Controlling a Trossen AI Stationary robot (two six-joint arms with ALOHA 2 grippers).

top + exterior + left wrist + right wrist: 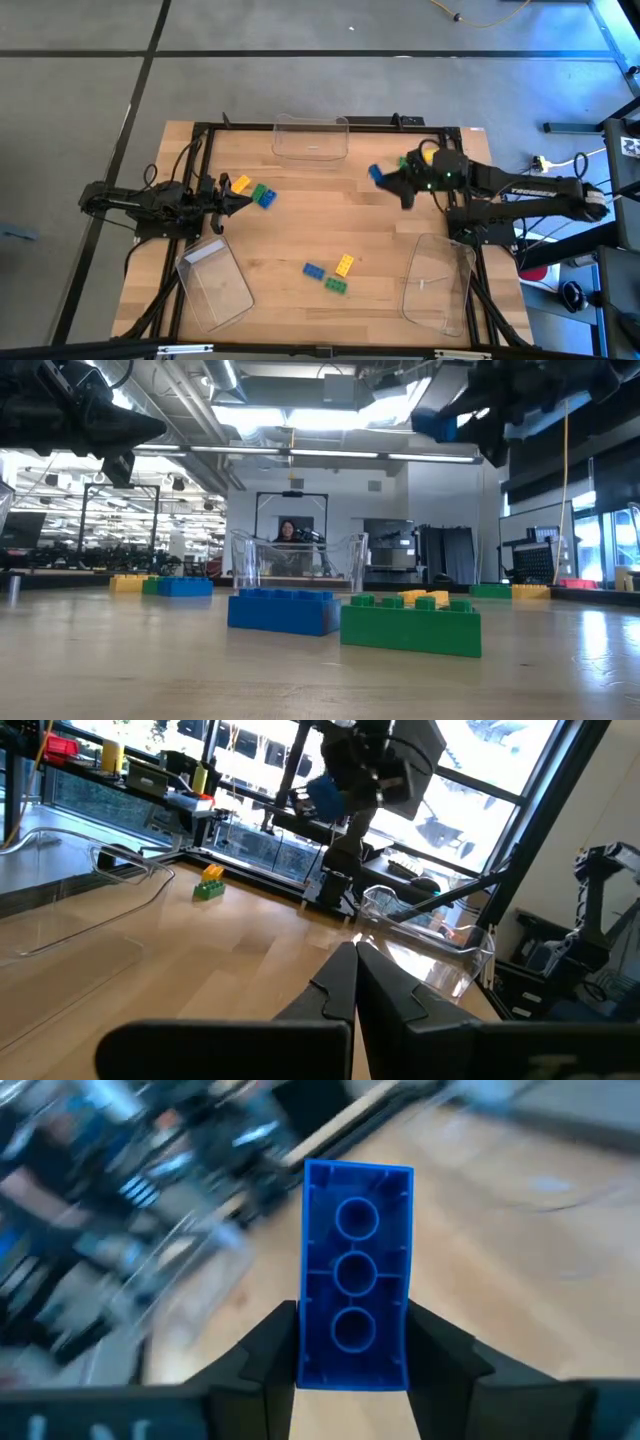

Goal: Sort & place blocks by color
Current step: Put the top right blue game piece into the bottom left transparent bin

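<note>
The light wooden table (300,225) carries three clear plastic trays: one at the far edge (311,136), one at the near left corner (214,284) and one at the near right corner (437,282). The dark left arm lies along the table's left side, its left gripper (243,203) pressed together with nothing in it, the fingers (345,982) meeting at a point in its wrist view. The dark right arm reaches in from the right, raised above the table, and the right gripper (352,1342) is clamped on a blue studded plastic brick (355,1315), which stands on end between the two fingers with its hollow underside facing the wrist camera. In the overhead view that brick (378,175) sits just left of the gripper body. Just beside the left gripper's tip lies a cluster of yellow-orange (240,184), green (257,190) and blue (267,198) bricks. Near the table's front centre lie another blue brick (313,270), a yellow-orange one (345,264) and a green one (335,286), close together.
</note>
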